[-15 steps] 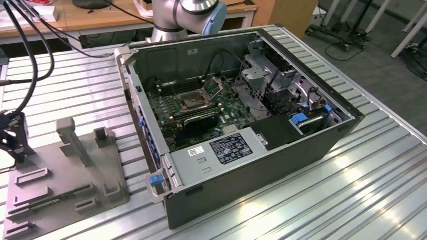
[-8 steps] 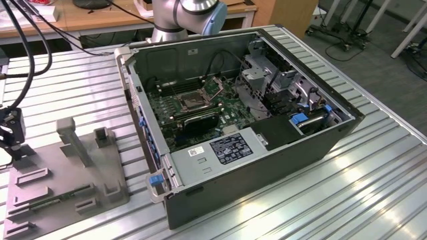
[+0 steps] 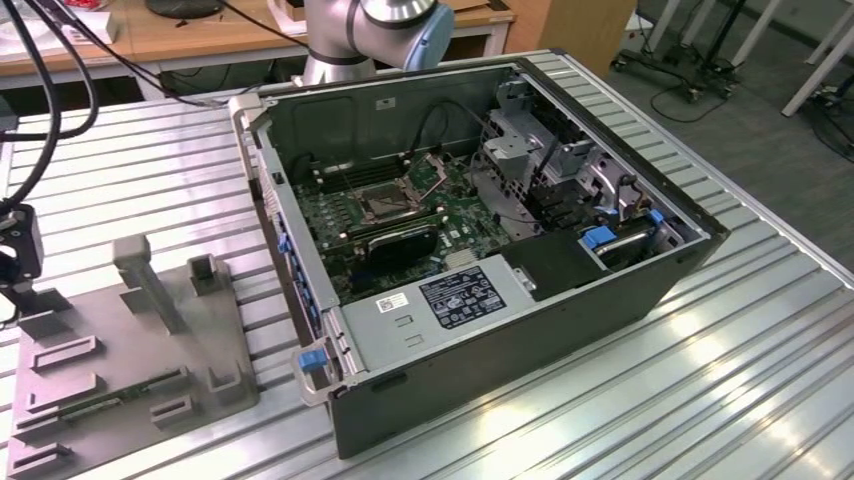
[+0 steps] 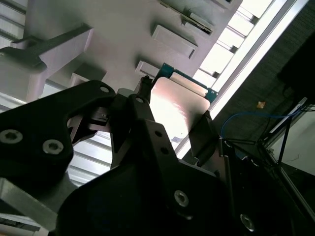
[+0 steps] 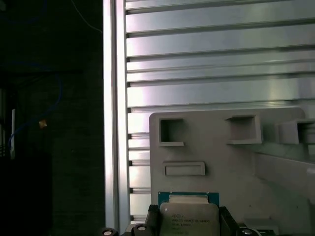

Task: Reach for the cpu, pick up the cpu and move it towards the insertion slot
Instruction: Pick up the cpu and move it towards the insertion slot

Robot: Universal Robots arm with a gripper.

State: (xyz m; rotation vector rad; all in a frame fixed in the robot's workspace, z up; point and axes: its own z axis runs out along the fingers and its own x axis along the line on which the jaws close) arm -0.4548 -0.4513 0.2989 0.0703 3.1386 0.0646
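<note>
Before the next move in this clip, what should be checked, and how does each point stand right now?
1. Gripper closed on the small square silvery-topped cpu, fingers on two opposite edges: ok.
2. Cpu level between the fingers: ok, as far as the first wrist view shows.
3. Cpu lifted clear of the grey plastic tray: cannot tell.
4. Gripper over the square dark insertion slot with its silvery frame: not ok; it is by the tray at the exterior view's left, while the slot is inside the open black computer case.
5. Nothing lying on the slot: ok.
</note>
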